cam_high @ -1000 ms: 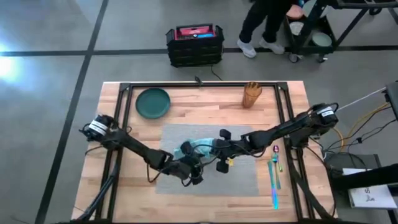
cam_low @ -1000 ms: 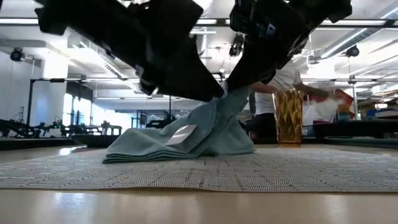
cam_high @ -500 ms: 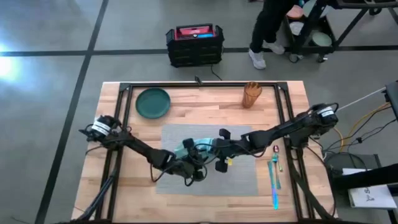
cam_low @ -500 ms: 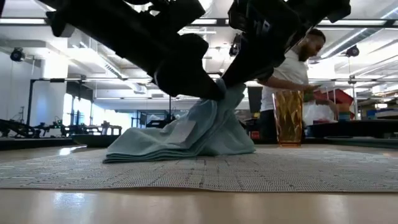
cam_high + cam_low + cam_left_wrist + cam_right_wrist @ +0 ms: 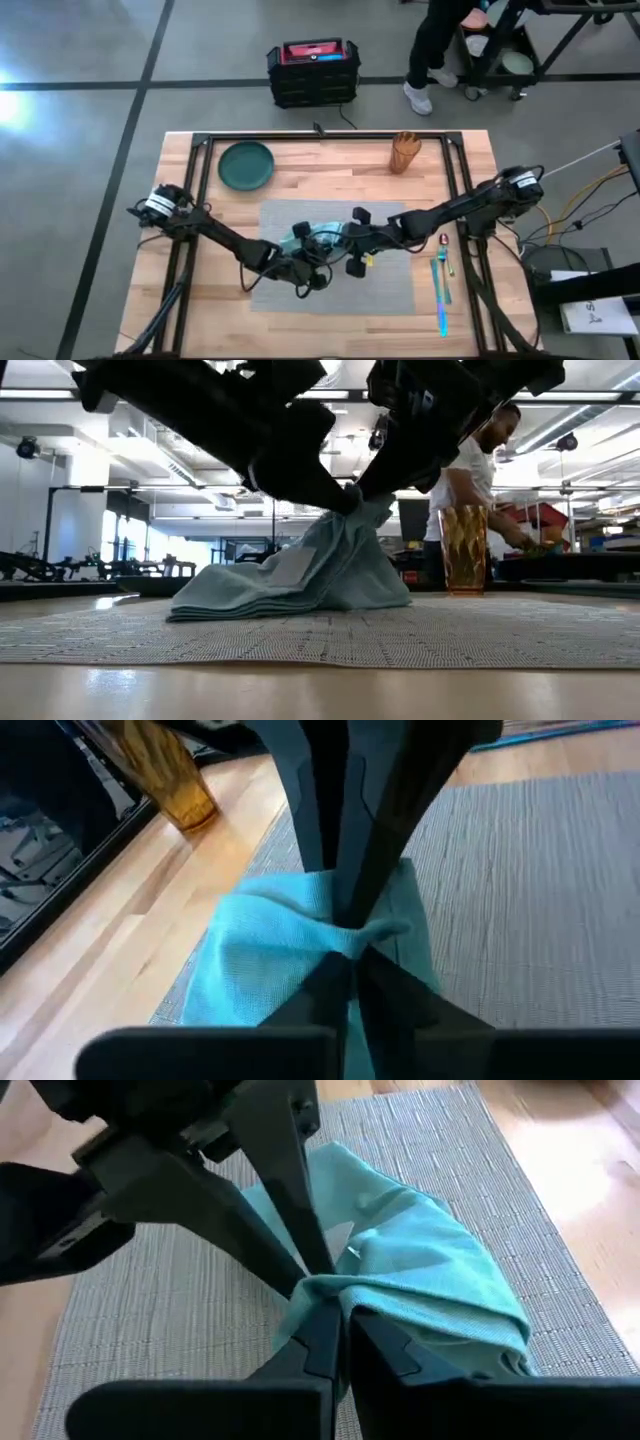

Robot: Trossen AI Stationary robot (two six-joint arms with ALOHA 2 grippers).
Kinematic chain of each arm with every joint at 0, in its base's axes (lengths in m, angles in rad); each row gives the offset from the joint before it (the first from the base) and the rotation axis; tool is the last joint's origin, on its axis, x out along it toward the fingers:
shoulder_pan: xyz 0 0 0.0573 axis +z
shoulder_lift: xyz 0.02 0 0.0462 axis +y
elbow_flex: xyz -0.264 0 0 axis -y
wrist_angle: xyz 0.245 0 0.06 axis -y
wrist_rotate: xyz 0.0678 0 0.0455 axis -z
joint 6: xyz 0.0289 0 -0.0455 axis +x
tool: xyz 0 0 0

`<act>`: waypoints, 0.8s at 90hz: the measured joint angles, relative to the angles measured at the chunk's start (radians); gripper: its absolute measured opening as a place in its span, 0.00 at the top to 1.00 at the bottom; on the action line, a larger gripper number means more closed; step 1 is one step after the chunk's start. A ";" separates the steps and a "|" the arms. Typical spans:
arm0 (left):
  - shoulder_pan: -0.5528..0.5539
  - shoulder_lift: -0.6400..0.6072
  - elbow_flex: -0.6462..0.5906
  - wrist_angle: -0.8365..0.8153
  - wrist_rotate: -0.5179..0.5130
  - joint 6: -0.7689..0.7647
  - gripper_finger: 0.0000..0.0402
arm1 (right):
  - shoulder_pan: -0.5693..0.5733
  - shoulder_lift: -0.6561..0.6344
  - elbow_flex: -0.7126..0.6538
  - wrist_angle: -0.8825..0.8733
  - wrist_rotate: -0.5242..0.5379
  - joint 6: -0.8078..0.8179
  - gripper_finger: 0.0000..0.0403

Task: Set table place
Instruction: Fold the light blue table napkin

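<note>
Flat grey woven rectangular placemat point(image 5: 385, 275): centred on the light wooden plank surface point(image 5: 330, 170), serving as the base of the setting. Teal folded cloth napkin point(image 5: 300, 575): on the placemat, one corner lifted into a peak, evidently for repositioning. Left end effector point(image 5: 318, 255) and right end effector point(image 5: 338, 238): both closed on that raised corner, fingertips meeting. Dark green round plate point(image 5: 246, 165), amber ribbed tumbler point(image 5: 404, 152), iridescent cutlery point(image 5: 441, 285): off the mat, not yet placed.

Counted on and around the table point(image 5: 330, 305)

One grey placemat point(image 5: 385, 285), one teal napkin point(image 5: 318, 235), one green plate point(image 5: 246, 165), one amber glass point(image 5: 405, 152), two robot arms; beyond the table, one black crate point(image 5: 313, 72) and one person point(image 5: 440, 40).
</note>
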 joint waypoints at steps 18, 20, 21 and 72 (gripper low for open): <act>-0.022 -0.150 0.000 -0.103 -0.007 0.000 1.00 | 0.004 -0.032 0.000 -0.043 -0.015 0.023 1.00; -0.024 -0.170 0.000 -0.127 -0.007 -0.003 1.00 | 0.005 -0.040 0.000 -0.047 -0.020 0.029 1.00; -0.025 -0.181 0.000 -0.134 -0.007 -0.003 1.00 | 0.005 -0.045 0.000 -0.046 -0.026 0.031 1.00; -0.027 -0.652 0.000 -0.461 -0.058 0.011 1.00 | -0.002 -0.429 0.000 -0.278 -0.071 0.017 1.00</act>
